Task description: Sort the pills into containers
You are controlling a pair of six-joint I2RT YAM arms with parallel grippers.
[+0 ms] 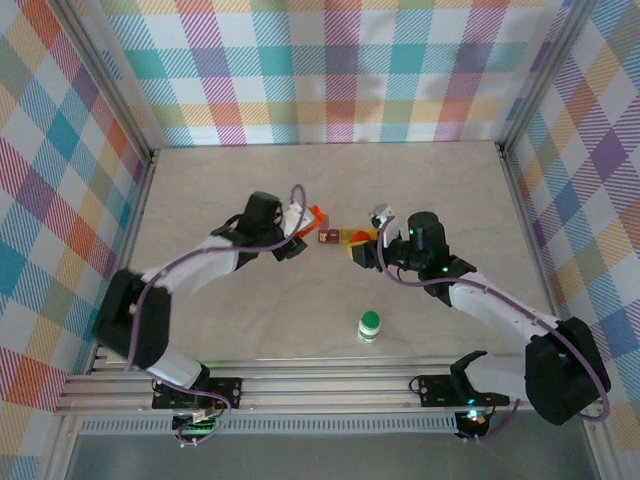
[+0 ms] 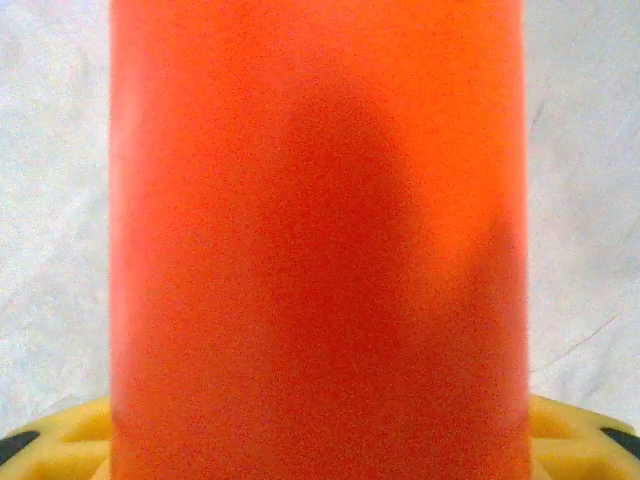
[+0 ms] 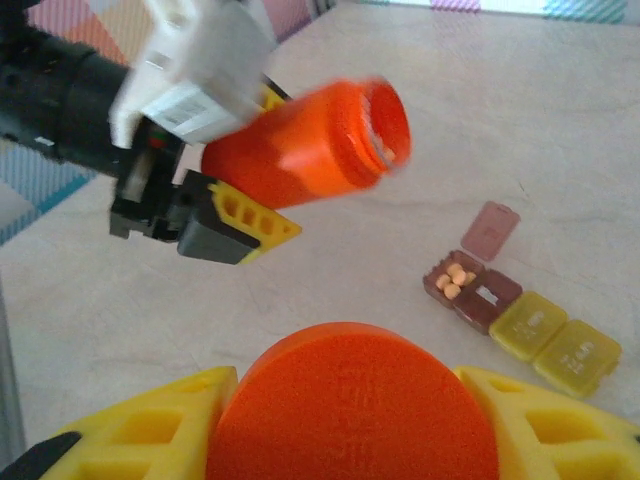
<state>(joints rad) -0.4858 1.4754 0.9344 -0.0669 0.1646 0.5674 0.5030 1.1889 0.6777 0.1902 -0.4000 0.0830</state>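
Observation:
My left gripper (image 1: 303, 228) is shut on an open orange pill bottle (image 3: 310, 150), which is tilted with its mouth toward the pill organizer (image 1: 335, 237). Seen from the left wrist, the bottle (image 2: 320, 240) is very close, with yellow fingertips (image 2: 60, 440) at its lower edge. The organizer (image 3: 520, 320) is a strip of maroon and yellow compartments. One maroon compartment stands open, lid (image 3: 490, 228) flipped back, with small orange pills (image 3: 455, 278) inside. My right gripper (image 3: 350, 430) is shut on the bottle's orange cap (image 3: 350, 400), above the organizer's yellow end.
A white bottle with a green cap (image 1: 370, 325) stands upright on the table nearer the arm bases. Plaid walls enclose the table (image 1: 320, 180) at the back and both sides. Bare tabletop lies behind the organizer.

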